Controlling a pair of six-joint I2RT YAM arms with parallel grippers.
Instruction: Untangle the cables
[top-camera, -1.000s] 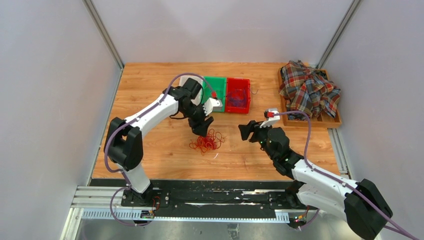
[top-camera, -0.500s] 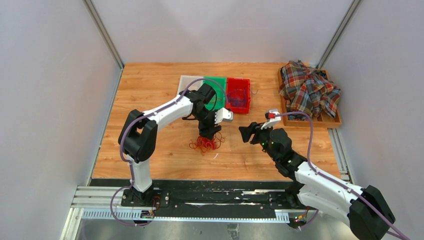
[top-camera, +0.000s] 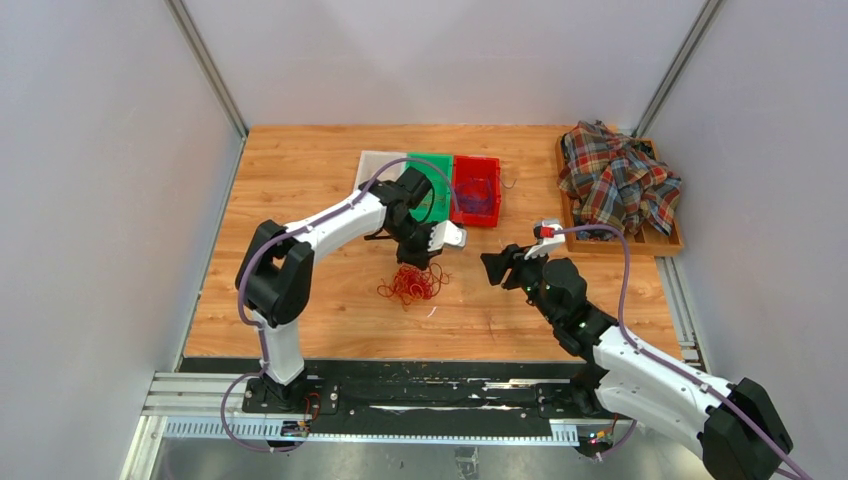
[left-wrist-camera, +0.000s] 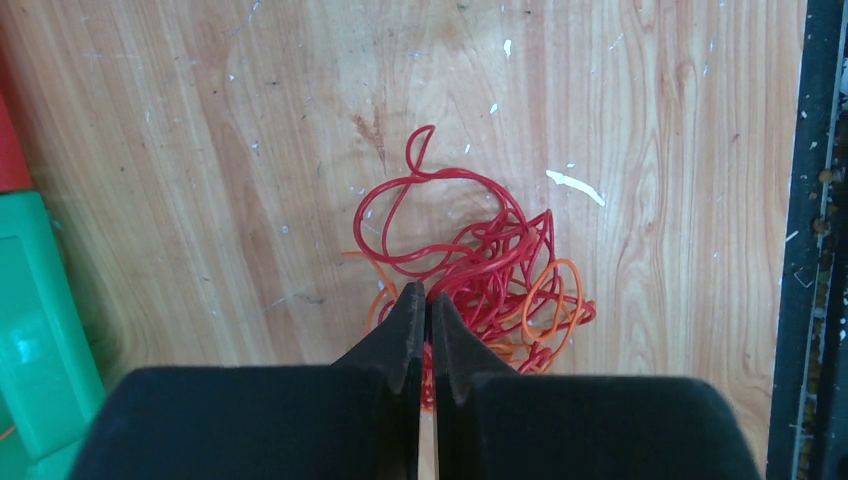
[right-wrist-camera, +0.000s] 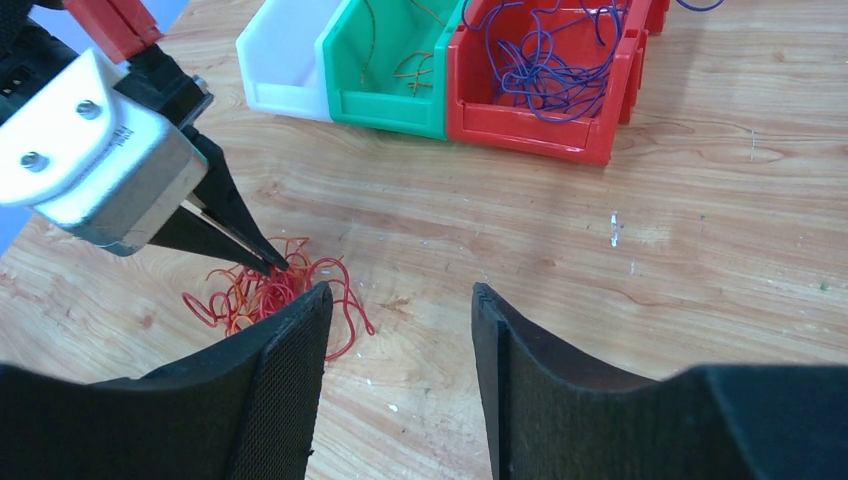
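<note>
Cables (left-wrist-camera: 478, 262): roundish tangle, slightly wider left-right

No legible text, labels, brands, numbers or signs anywhere in any view.

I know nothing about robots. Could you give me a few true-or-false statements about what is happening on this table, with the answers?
1. The left gripper is pinched shut on the tangled cables. True.
2. The right gripper holds a cable. False: its jaws stand open with nothing between them.
3. The red bin has purple cables in it. True.
4. The tangled cables lie inside the green bin. False: they lie on the bare table, in front of the bins.
5. The plaid cloth is heaped on the left side of the table. False: it is on the right side.
</note>
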